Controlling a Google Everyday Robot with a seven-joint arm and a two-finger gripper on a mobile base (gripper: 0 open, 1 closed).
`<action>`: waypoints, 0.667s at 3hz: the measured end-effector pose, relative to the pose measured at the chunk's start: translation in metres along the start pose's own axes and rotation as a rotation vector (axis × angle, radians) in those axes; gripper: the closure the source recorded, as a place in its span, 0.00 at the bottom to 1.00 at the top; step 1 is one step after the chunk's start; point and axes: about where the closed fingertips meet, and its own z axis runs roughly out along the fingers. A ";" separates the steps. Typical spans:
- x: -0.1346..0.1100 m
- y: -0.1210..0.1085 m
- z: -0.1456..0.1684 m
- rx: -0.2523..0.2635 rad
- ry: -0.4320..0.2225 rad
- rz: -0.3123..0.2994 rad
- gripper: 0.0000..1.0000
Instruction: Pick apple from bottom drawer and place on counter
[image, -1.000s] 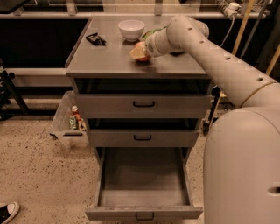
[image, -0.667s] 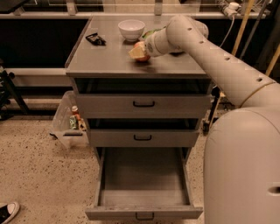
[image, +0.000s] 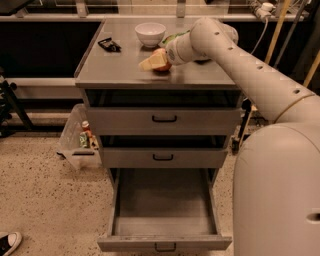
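I saw the pale claw (image: 154, 62) low over the flat grey metal desk (image: 120, 70), near its middle, pressed against the small round red-orange apple (image: 163, 66); whether it gripped the fruit or stood loose I could not tell; the deep grey metal bottom drawer (image: 165, 210) stood pulled out; a white bowl (image: 150, 34) sat just behind.

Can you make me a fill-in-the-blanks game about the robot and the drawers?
1. The bottom drawer is ____, not shut.
2. The gripper is at the apple on the counter, near a bowl coloured ____.
3. The cabinet has ____ drawers.

Missing words: open, white, three.
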 end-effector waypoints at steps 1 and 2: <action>0.000 0.000 0.000 0.000 0.000 0.000 0.00; -0.007 -0.009 -0.013 0.020 -0.001 0.001 0.00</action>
